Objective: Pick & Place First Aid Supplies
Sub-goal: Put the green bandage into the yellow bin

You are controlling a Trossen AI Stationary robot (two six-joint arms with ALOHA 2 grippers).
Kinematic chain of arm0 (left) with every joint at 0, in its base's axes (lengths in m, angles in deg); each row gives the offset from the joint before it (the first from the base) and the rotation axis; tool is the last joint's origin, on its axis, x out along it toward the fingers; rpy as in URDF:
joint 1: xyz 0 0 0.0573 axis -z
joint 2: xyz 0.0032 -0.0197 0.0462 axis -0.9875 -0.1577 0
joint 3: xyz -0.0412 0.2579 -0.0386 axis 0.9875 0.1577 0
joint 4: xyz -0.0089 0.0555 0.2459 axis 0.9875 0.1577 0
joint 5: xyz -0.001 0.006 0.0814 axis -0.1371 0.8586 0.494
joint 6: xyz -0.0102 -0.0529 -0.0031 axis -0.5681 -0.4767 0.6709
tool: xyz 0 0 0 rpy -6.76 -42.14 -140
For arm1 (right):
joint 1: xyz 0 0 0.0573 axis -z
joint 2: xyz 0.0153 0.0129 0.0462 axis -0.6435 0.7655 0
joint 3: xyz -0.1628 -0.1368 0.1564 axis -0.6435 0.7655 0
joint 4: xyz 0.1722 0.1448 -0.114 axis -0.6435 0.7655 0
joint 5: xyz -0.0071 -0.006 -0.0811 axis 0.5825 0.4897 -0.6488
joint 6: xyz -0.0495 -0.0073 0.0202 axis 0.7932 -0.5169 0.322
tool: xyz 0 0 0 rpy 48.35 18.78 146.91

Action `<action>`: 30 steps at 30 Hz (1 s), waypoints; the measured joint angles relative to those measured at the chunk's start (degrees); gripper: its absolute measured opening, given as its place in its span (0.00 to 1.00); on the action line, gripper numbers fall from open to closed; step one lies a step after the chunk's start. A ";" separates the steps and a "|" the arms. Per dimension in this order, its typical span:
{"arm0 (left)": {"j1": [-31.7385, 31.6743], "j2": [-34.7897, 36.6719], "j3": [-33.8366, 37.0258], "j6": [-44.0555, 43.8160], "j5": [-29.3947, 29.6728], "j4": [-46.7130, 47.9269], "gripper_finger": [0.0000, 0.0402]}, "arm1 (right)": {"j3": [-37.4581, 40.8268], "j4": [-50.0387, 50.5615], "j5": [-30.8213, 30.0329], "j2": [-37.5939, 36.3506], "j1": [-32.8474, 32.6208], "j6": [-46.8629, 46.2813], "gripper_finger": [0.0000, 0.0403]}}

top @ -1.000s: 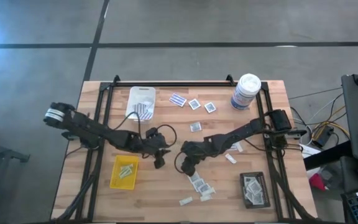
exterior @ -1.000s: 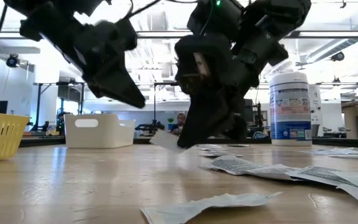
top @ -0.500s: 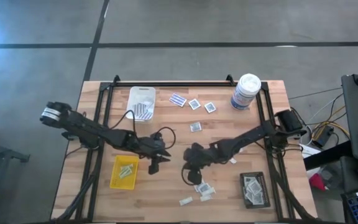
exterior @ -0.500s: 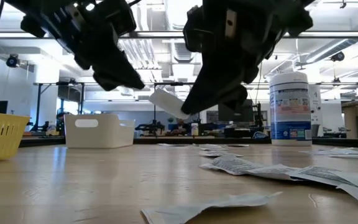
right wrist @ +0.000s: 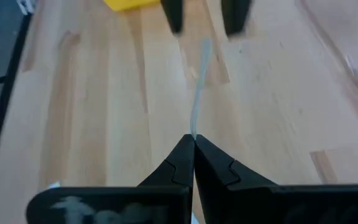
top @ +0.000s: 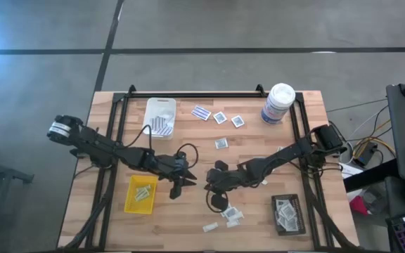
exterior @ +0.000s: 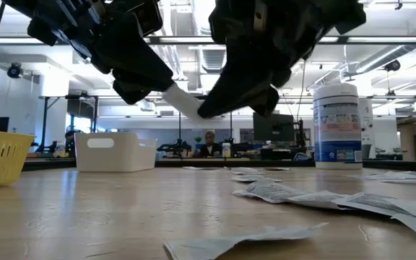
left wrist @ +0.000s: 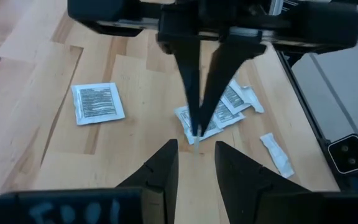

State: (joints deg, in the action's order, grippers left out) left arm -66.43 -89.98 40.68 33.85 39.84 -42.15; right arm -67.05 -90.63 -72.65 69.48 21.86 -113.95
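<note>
Both grippers have risen off the wood since the earlier frames, and now meet mid-table above it. Right gripper [top: 211, 178]: fingers together, clamped on a pale narrow strip [exterior: 183, 105] held edge-on. Left gripper [top: 182, 177]: fingers apart, just at 9 o'clock of the strip, seemingly a hand-over in progress.

Progress, judged: partial. Yellow tray [top: 141, 192] at 8 o'clock holds a few pale strips; white tray [top: 160, 114] at 11 o'clock holds striped strips, count unclear; black tray [top: 287, 213] at 4 o'clock holds grey-centred squares, roughly four.

Left loose: one striped strip [top: 202, 112] and three squares [top: 221, 143] near 12 o'clock; about five packets [top: 228, 211] at 5 o'clock; two small strips [top: 261, 180] at 3 o'clock. One canister [top: 278, 103] at 1 o'clock.
</note>
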 joint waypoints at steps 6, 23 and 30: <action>0.00 0.00 0.00 -0.33 0.00 0.07 0.25 | -2.31 0.25 0.00 0.00 -0.02 2.28 0.02; 0.57 0.00 0.00 -0.33 -3.80 0.11 0.13 | -3.22 1.06 -0.32 0.02 0.19 2.78 0.02; 0.55 0.00 0.00 -0.38 -3.76 -0.07 0.01 | -3.24 1.00 -0.37 0.04 0.19 2.66 0.02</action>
State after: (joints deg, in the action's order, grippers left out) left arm -65.88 -89.98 40.68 33.47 36.08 -42.21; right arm -70.29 -89.63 -73.02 69.52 22.05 -111.29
